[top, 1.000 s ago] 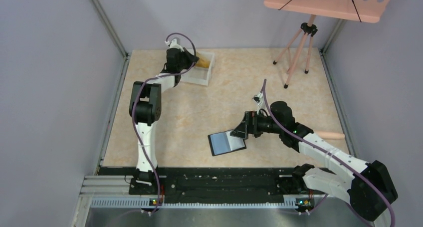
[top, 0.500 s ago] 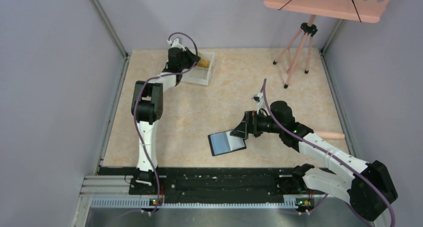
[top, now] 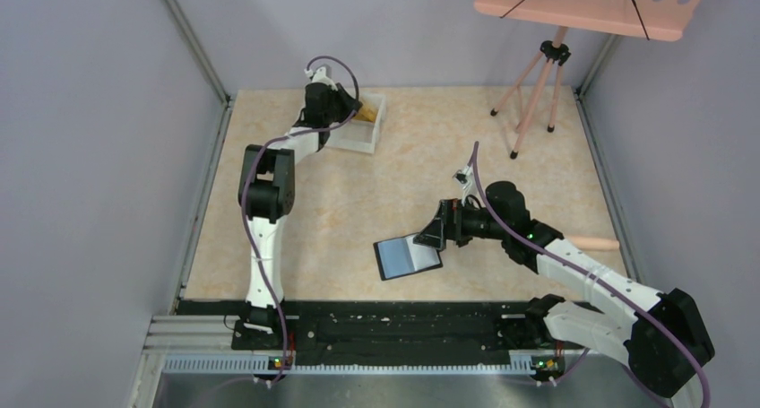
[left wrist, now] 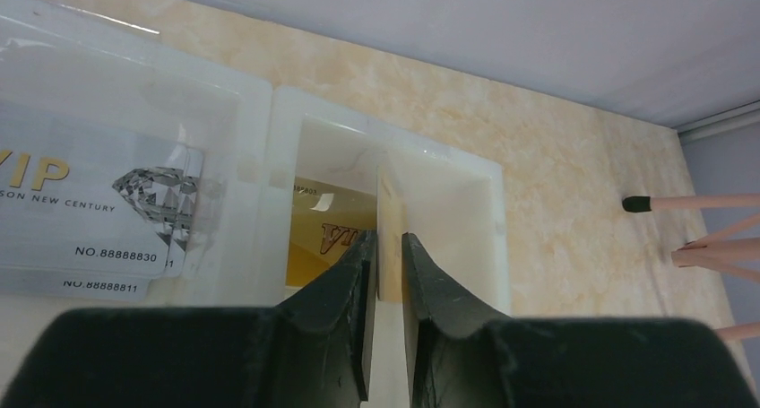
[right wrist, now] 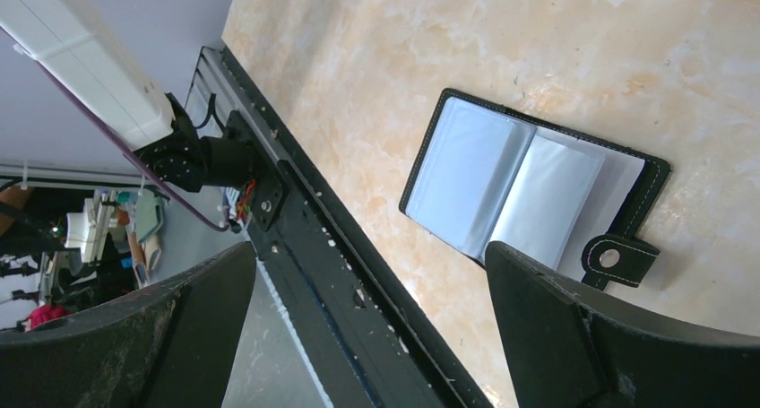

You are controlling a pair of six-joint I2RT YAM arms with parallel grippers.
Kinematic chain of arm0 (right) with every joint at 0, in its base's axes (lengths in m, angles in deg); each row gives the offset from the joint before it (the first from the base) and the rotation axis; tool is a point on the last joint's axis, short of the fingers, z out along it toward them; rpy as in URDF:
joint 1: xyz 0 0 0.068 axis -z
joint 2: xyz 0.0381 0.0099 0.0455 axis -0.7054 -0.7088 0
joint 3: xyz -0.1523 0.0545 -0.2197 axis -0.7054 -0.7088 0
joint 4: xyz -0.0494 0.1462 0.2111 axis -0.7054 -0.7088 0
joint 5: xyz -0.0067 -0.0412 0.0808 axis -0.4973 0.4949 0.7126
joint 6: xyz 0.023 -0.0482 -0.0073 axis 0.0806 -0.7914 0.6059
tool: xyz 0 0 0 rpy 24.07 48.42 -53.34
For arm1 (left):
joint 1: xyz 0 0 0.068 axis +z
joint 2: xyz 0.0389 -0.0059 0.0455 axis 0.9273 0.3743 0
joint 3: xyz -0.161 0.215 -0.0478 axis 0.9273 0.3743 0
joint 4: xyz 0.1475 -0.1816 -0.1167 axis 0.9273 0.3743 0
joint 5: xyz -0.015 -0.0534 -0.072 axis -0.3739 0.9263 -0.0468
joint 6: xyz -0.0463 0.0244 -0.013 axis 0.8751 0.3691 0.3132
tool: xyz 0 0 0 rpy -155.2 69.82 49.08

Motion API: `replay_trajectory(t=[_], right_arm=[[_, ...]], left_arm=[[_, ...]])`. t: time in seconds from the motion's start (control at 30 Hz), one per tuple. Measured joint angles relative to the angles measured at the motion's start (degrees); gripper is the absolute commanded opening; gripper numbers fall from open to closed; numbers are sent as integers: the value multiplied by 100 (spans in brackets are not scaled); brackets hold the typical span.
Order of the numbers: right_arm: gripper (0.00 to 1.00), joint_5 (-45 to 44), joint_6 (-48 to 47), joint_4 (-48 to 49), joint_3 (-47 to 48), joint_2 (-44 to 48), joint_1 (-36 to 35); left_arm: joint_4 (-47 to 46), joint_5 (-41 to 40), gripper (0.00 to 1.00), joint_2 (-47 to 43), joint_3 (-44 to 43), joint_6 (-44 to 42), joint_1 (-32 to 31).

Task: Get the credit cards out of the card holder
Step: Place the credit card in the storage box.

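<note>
The card holder (top: 408,256) lies open on the table near the front, with a black border and blue-grey clear sleeves; it also shows in the right wrist view (right wrist: 529,193). My right gripper (top: 432,232) is wide open and empty just right of it (right wrist: 369,247). My left gripper (top: 345,112) hovers over the white tray (top: 372,139) at the back left. In the left wrist view its jaws (left wrist: 387,238) are nearly closed on a thin cream-gold credit card (left wrist: 391,202) seen edge-on. An orange-gold card (left wrist: 314,238) lies in the tray's right compartment, and silver cards (left wrist: 81,211) in the left one.
A pink tripod (top: 538,85) with a pink board (top: 582,4) stands at the back right; its feet show in the left wrist view (left wrist: 690,202). A black rail (top: 385,323) runs along the near edge. Grey walls close in both sides.
My left wrist has shifted slightly farther back over the tray. The right arm and the card holder have not moved.
</note>
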Motion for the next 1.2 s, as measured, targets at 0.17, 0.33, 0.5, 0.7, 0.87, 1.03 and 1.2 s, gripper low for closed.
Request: replay_trajectory(t=[0.17, 0.33, 0.5, 0.7, 0.87, 1.03, 1.2], right_arm=[[98, -15, 0, 0, 0, 9, 0], [99, -17, -2, 0, 0, 13, 0], [98, -20, -9, -50, 22, 13, 0], [98, -35, -50, -168, 136, 13, 0], [98, -35, -55, -186, 144, 11, 0], [98, -37, -85, -210, 157, 9, 0], [99, -35, -94, -205, 223, 0, 0]], left_arm=[[131, -31, 2, 17, -17, -52, -15], [127, -81, 0, 17, -70, -76, -33], [103, -201, 0, 17, -68, -46, -48], [-46, -450, 0, 17, -66, 13, -63], [-170, -592, 0, 17, -66, 37, -63], [-173, -608, 5, 17, -66, 55, -63], [-175, -590, 14, 17, -66, 81, -63]])
